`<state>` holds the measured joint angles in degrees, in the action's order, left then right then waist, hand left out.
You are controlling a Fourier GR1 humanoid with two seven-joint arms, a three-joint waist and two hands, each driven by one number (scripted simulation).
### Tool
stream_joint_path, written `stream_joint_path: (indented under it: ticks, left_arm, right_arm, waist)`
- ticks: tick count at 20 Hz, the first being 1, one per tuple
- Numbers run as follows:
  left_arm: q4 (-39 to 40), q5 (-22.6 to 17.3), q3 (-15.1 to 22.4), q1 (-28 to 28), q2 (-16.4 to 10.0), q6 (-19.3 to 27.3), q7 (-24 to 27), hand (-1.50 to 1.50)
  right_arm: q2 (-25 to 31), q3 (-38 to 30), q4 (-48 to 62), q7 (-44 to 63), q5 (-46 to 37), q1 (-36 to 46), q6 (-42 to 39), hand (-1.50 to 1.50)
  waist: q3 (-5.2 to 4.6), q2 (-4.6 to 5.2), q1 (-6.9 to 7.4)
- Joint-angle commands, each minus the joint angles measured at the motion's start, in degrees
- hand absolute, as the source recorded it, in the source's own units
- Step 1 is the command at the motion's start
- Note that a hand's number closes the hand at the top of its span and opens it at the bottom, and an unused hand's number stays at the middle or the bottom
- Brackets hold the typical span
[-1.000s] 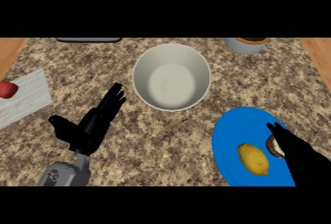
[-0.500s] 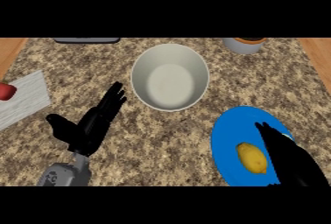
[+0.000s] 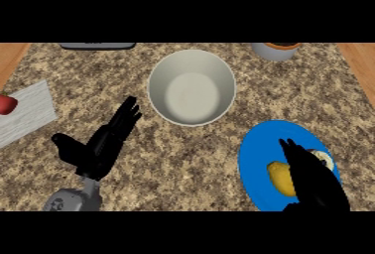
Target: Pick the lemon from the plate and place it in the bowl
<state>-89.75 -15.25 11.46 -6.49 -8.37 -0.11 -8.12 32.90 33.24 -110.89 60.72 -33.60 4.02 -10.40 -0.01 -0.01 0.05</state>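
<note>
A yellow lemon (image 3: 279, 178) lies on the blue plate (image 3: 261, 150) at the lower right. My right hand (image 3: 310, 177) hangs over the plate with straight fingers pointing away from me, just right of the lemon and covering its right side. A cream bowl (image 3: 192, 87) stands upright at the upper middle, with nothing in it. At the lower left my left hand (image 3: 100, 144) rests open on the counter, fingers aimed toward the bowl.
A white cloth (image 3: 26, 113) with a red object (image 3: 7, 104) on it lies at the left edge. A grey cup (image 3: 275, 50) stands at the top right. A dark flat item (image 3: 97, 45) sits at the top left. Something pale (image 3: 323, 157) shows on the plate behind my right hand.
My right hand has moved left over the plate, from its right rim to right beside the lemon, now covering part of it. The left hand has stayed still.
</note>
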Motion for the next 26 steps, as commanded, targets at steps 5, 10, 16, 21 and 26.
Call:
stream_joint_path:
  ticks: [5, 10, 16, 21, 26]
  left_arm:
    - [1.19, 2.79, -0.14, -1.82, 2.76, 1.00, -0.92, 0.00]
    - [0.88, 1.59, -3.44, -1.68, 1.86, -2.27, -0.72, 0.00]
    - [2.94, 0.75, -5.20, -2.48, 1.75, -4.90, -0.58, 0.00]
    - [1.77, 2.60, -5.48, -0.74, 2.54, -4.71, 0.41, 0.00]
    - [3.70, 4.59, -4.40, -0.42, 4.60, -4.63, 2.20, 0.00]
  right_arm:
    - [-3.51, -0.78, 1.15, 0.08, -6.97, -4.70, -1.08, -1.50]
    - [-8.04, -5.16, 5.86, -3.16, -9.09, -3.35, -2.44, -1.50]
    - [-7.98, -12.04, 14.25, -12.61, -8.50, -0.94, -1.85, -1.50]
    - [-12.05, -7.86, 8.13, -12.17, -14.04, -5.05, -1.40, 1.50]
    - [-11.83, -11.04, 15.78, -21.46, -16.12, -2.97, 0.87, 1.50]
  waist:
    - [0.01, -0.05, -0.36]
    - [0.01, -0.01, -0.16]
    - [0.01, 0.05, -0.05]
    - [0.00, -0.03, -0.15]
    - [0.01, 0.02, -0.10]
